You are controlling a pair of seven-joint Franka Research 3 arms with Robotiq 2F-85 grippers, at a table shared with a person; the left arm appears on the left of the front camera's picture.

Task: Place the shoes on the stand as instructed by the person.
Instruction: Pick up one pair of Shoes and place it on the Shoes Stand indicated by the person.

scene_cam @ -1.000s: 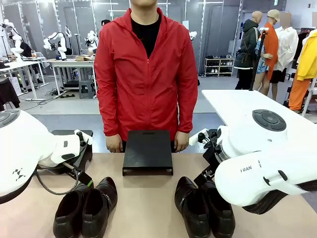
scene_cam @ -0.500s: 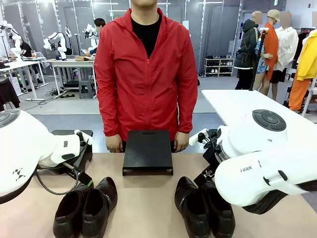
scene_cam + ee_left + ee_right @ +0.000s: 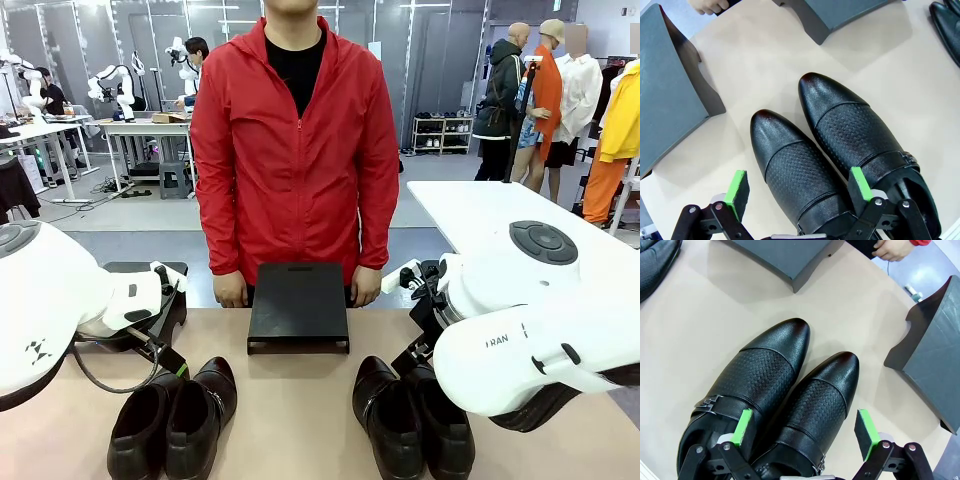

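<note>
Front view: the person [image 3: 295, 150] in a red jacket stands at the far side of the worktop [image 3: 295, 400]. The person's hands [image 3: 230, 290] rest at its far edge, one on either side of the black stand [image 3: 298, 305]. The stand sits in the middle of the far edge. All four shoes lie on the worktop nearer the robot, toes pointing toward the person. The left pair [image 3: 172, 420] lies below the left arm and the right pair [image 3: 410, 425] below the right arm, well apart, each pair's shoes side by side and touching.

In the left wrist view, the left pincer [image 3: 799, 187] hangs over the left pair, spread wide and holding nothing. One green pad is over the bare worktop beside one shoe, and the other is over that shoe's partner. I cannot tell whether either pad touches leather.

In the right wrist view, the right pincer [image 3: 805, 429] is likewise spread wide and empty above the right pair. One pad is over the buckled shoe and the other is past the outer edge of its partner.
</note>
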